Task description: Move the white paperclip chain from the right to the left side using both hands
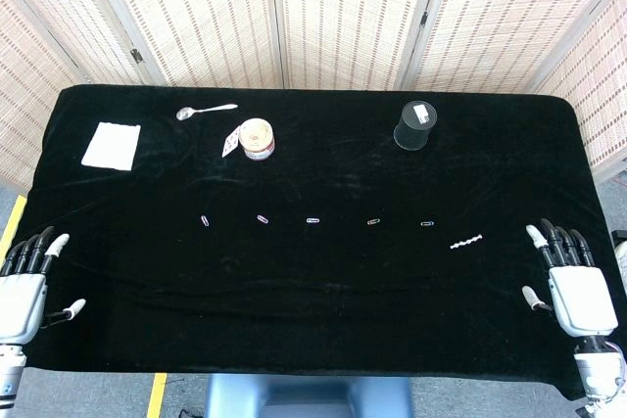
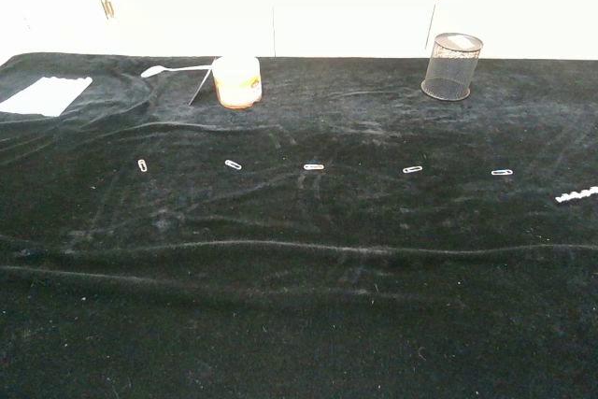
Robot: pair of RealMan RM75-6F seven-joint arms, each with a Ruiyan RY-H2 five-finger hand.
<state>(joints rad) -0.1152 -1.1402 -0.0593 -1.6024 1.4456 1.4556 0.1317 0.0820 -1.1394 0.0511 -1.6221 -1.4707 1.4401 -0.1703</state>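
The white paperclip chain (image 1: 466, 241) lies flat on the black cloth at the right end of a row of clips; the chest view shows the chain (image 2: 576, 195) at its right edge. My right hand (image 1: 572, 283) hovers over the table's right front edge, fingers spread, holding nothing, a short way right of the chain. At the left front edge my left hand (image 1: 27, 283) is also spread and holds nothing. Neither hand appears in the chest view.
Several single paperclips (image 1: 313, 220) lie in a row across the middle. At the back stand a mesh pen cup (image 1: 414, 125) and a labelled tub (image 1: 257, 138), with a spoon (image 1: 204, 111) and a white paper pad (image 1: 112, 145) toward the left.
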